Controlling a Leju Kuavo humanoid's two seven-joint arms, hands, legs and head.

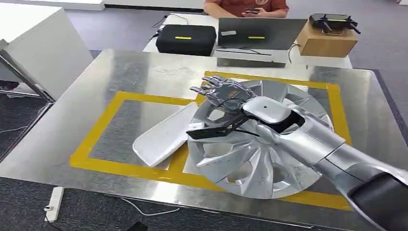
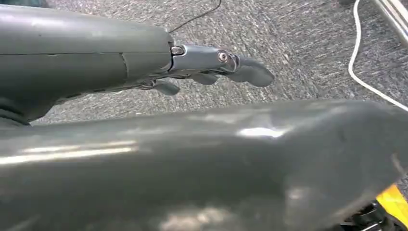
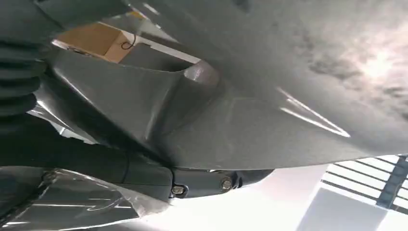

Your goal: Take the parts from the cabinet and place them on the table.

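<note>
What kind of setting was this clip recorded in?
Probably a robotics test lab or workshop in an office: a steel table marked with yellow tape, a wheel cover as a part, and a desk with a laptop behind.

A black case [image 1: 185, 39], laptop [image 1: 260, 33] and wooden box [image 1: 326, 42] sit beyond.

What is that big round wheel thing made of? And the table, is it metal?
The wheel cover looks like silver-painted plastic, though it might be metal: smooth moulded spokes with a soft satin sheen. The table looks like brushed steel: it shows dull streaky reflections and fine scratch marks, with yellow tape stuck on top.
</note>
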